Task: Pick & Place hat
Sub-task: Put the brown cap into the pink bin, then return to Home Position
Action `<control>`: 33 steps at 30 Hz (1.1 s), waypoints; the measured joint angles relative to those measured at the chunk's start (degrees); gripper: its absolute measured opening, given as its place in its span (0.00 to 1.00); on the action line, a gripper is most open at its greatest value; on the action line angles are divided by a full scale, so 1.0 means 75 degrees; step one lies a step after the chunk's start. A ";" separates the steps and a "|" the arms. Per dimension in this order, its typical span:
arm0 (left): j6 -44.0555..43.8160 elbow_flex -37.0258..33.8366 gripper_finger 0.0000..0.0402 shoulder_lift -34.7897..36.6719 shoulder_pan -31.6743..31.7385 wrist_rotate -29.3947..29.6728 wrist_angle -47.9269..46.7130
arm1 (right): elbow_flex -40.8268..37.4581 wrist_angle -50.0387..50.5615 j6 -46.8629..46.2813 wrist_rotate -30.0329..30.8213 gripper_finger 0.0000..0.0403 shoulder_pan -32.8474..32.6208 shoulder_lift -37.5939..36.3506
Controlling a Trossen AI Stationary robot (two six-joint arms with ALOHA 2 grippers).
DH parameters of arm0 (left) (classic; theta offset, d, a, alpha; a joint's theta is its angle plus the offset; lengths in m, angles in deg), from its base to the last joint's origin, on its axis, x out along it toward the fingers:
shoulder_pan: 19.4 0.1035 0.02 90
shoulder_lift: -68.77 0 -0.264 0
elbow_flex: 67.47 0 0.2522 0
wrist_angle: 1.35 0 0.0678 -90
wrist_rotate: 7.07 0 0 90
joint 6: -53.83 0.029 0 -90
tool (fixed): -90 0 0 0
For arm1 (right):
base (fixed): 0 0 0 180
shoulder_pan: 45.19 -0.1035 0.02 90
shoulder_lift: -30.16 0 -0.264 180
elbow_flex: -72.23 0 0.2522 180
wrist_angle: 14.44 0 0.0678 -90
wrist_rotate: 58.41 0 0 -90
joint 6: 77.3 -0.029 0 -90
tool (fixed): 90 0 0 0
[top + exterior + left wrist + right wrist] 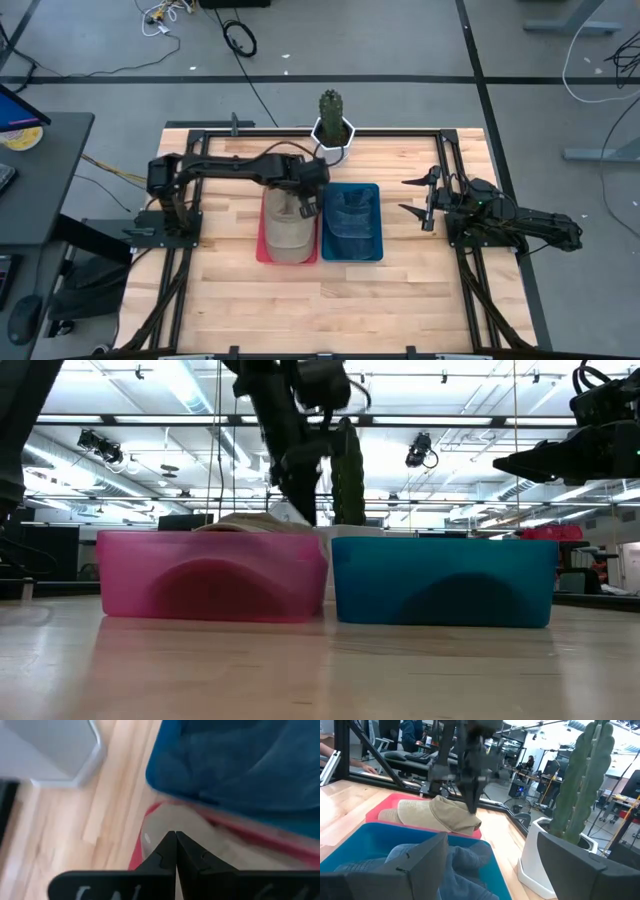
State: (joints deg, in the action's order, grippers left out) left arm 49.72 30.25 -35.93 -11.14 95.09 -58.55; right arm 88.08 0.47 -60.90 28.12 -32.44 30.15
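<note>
A beige hat (pixel 287 232) lies in a pink bin (pixel 262 250); in the right wrist view the beige hat (pixel 427 815) rises a little above the bin's rim. A blue denim hat (pixel 350 222) fills the blue bin (pixel 374 195) beside it. My left gripper (pixel 305 207) reaches in from the table's left and stands shut over the beige hat's far right part. My right gripper (pixel 424 200) waits open, raised near the table's right edge. My left gripper (pixel 175 836) comes from above, pointing down, its shut fingers (pixel 471 800) meeting on the beige hat's far right part (pixel 462 817). Cloth between the tips does not show. The hat still rests in the pink bin, its brim end (pixel 390 813) lying on the near part.
A cactus in a white pot (pixel 333 128) stands at the table's far edge, just behind the two bins. The bins sit side by side mid-table. Bare wood lies toward the near edge (pixel 330 300). Black frame rails run along both sides.
</note>
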 joint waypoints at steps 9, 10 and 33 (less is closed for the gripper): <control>-0.0364 -0.0003 0.01 -0.1191 0.0023 0.0023 -0.0691 | 0.0000 -0.0016 0.0000 0.0000 0.77 -0.0001 0.0000; -0.0366 -0.0001 0.01 -0.1285 0.0012 0.0028 -0.0666 | 0.0000 -0.0016 0.0000 -0.0003 0.77 0.0000 0.0000; 0.0411 0.0009 0.05 0.0910 -0.0237 0.0013 -0.0510 | 0.0000 -0.0030 0.0000 0.0000 0.77 0.0000 0.0000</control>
State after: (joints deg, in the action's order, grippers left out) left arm 52.81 30.32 -29.10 -12.92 95.19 -62.37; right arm 88.08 0.25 -60.90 28.12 -32.43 30.15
